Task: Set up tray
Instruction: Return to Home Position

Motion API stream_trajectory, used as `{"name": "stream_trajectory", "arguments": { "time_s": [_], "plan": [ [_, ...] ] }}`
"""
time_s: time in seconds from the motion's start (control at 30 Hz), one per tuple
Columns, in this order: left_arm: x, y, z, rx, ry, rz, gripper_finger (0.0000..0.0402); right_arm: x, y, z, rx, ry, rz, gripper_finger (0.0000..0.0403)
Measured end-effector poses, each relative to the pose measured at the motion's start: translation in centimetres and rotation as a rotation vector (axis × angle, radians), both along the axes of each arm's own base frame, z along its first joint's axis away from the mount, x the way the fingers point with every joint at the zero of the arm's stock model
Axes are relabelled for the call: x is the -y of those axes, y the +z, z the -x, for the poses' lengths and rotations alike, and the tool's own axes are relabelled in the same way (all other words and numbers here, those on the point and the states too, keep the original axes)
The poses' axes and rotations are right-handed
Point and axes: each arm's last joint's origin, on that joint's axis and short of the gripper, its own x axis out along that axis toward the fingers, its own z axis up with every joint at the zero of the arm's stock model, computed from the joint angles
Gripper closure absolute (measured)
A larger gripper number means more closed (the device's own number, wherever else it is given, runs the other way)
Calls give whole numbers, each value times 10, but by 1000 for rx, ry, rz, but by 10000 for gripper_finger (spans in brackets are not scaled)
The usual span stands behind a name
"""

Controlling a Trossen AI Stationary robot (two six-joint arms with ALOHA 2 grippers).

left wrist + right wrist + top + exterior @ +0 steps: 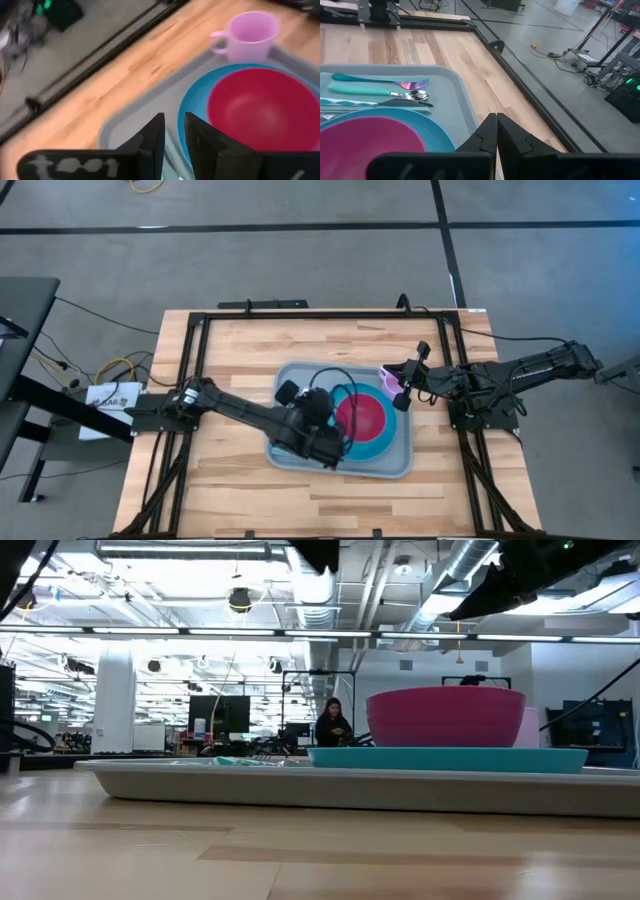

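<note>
The grey-blue tray [395, 467] lies flat on the wooden table. On it sits a teal plate [372, 446] with a magenta bowl [362, 415] on top. A pale pink mug [390, 376] stands in the tray's far right corner. A fork [380, 81], spoon [380, 92] and knife [375, 103] lie side by side on the tray's left part, beside the plate. My left gripper [175, 132] hovers above the tray left of the plate, with a narrow gap between its fingers. My right gripper [496, 122] is shut above the tray's right side, near the mug.
A black metal frame [300, 316] runs around the table's edges. Bare wood shows on the near side [300, 500] and the far side [250, 340] of the tray. In the low view a person [332, 725] stands far off in the room behind.
</note>
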Motion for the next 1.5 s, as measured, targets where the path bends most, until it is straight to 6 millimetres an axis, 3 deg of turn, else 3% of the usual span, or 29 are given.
{"name": "stream_trajectory", "arguments": {
  "time_s": [0.23, 0.4, 0.57, 0.83, 1.0, 1.17, 1.3, 1.5],
  "plan": [
    [25, -4, 7, -118, -160, -56, 339, 0, 0, 0, 0, 0, 0, 403],
    [32, -7, 8, -80, -144, -164, 339, 0, 0, 0, 0, 1, 0, 403],
    [35, 0, 11, -141, -215, -146, 339, 0, 0, 0, 0, 0, 0, 403],
    [34, 65, 56, -57, -331, -131, 339, 0, 0, 0, 1, 0, 0, 403],
    [23, 118, 103, 74, -368, -162, 339, 0, 1, 0, 8, 0, -3, 403],
    [0, 148, 154, 212, -340, -101, 339, 0, 0, 0, 40, -27, -62, 403],
    [-16, 137, 183, 218, -306, -106, 339, 0, -1, 1, 8, -19, -39, 403],
    [-40, 69, 218, 270, -141, -96, 339, 0, -2, 2, -5, -17, -31, 403]
  ]
}}
